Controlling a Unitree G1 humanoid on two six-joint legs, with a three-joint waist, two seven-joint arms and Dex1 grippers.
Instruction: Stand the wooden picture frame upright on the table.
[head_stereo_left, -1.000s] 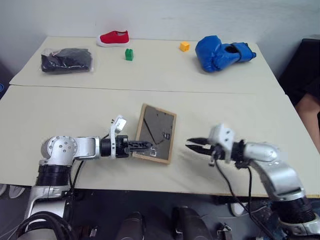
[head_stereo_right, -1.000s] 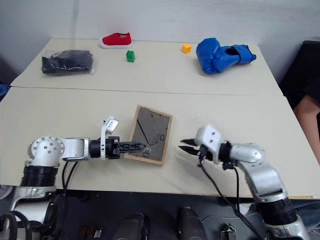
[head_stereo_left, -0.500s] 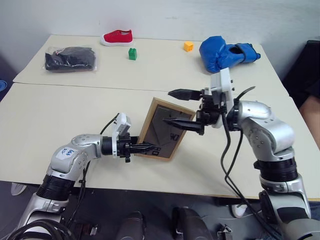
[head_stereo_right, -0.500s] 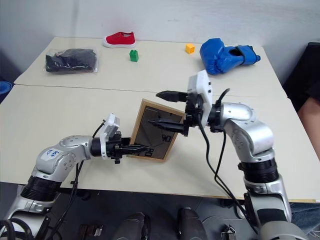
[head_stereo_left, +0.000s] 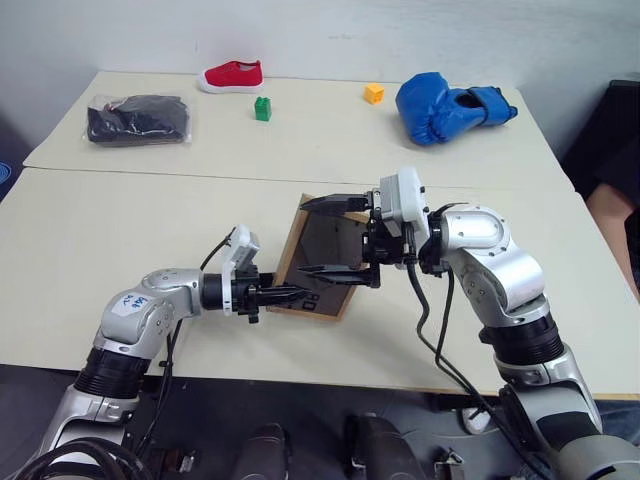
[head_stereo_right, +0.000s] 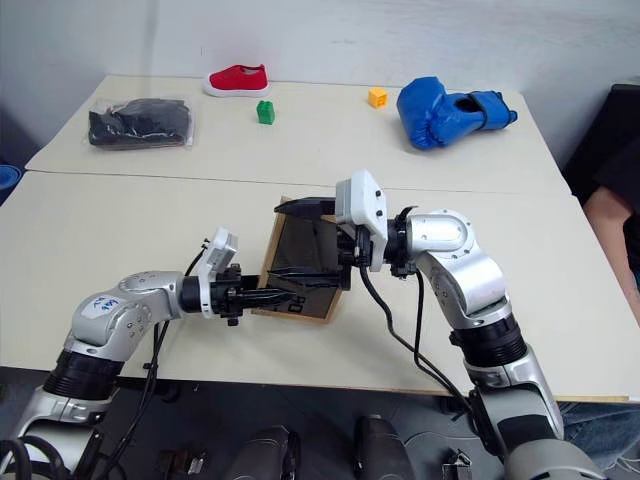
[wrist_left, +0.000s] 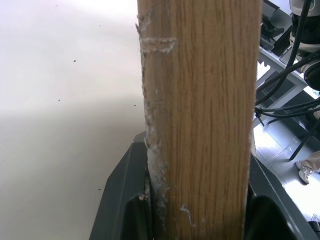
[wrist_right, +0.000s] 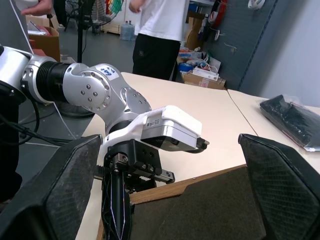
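Observation:
The wooden picture frame (head_stereo_left: 322, 250) is tipped up off the table (head_stereo_left: 120, 230), its grey-brown back facing me and its lower edge well above the tabletop. My left gripper (head_stereo_left: 272, 294) is shut on its lower left edge. In the left wrist view the light-wood edge (wrist_left: 200, 120) sits clamped between the black fingers (wrist_left: 122, 200). My right gripper (head_stereo_left: 303, 237) is open wide, with one finger above the frame's top edge and the other across its back. The backing board (wrist_right: 200, 210) lies between the spread right fingers (wrist_right: 75, 185).
At the back of the table lie a black bag (head_stereo_left: 137, 118), a red shoe (head_stereo_left: 230, 75), a green block (head_stereo_left: 262, 108), a yellow block (head_stereo_left: 373, 93) and a blue boxing glove (head_stereo_left: 445, 100). A person (wrist_right: 160, 30) stands beyond the table.
My right gripper rose, swung left to the frame and opened wide. The frame went from lying nearly flat to tipped up, still in the left gripper.

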